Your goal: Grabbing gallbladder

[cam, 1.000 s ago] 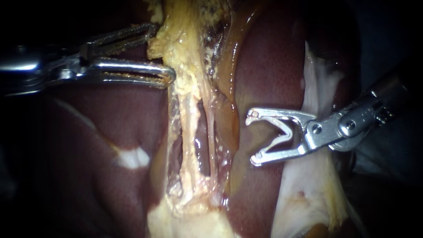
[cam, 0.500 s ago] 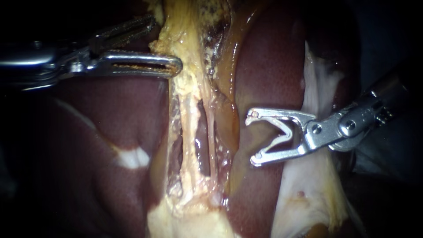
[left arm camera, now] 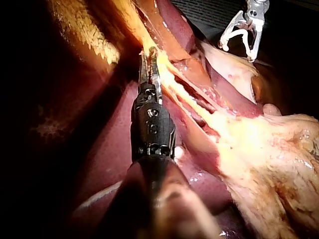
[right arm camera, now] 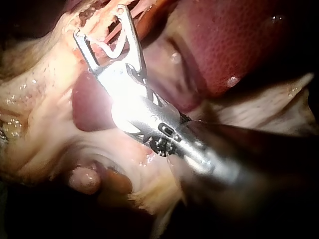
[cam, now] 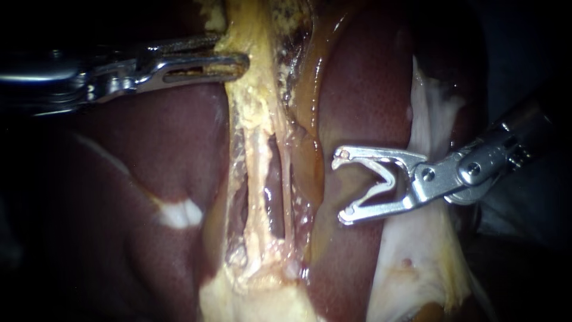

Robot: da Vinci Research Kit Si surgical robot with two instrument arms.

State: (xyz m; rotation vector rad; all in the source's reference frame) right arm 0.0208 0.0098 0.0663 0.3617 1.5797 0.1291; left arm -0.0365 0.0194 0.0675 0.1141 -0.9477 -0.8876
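My left instrument (cam: pixel 229 53) came in from the left, high over the liver (cam: pixel 149 155). The tool at its tip was clamped on the yellow fatty strand (cam: pixel 253 89), one jaw behind the strand's edge and the other in front of it, with almost no gap between them. In the left wrist view the same grip showed end-on (left arm camera: pixel 149 62), the narrow jaws pinched on that yellow strand (left arm camera: pixel 164 74) where it ran ahead of the shaft.

The gallbladder (cam: pixel 307 113) lay just beside the strand, on the side toward my right instrument. It was a glossy amber fold between the strand and the dark red liver lobe, and neither tool touched it.

Below the grip, two thin pale tubes (cam: pixel 257 179) ran down into a mass of yellow fat (cam: pixel 256 298).

My right instrument (cam: pixel 342 188) came in from the right across a sheet of white membrane (cam: pixel 426 113). Its tool stood wide apart and held an open white clip, the tips near the gallbladder's edge. The right wrist view showed the same spread jaws (right arm camera: pixel 98 22) over pale tissue, with the liver (right arm camera: pixel 234 45) beside them.
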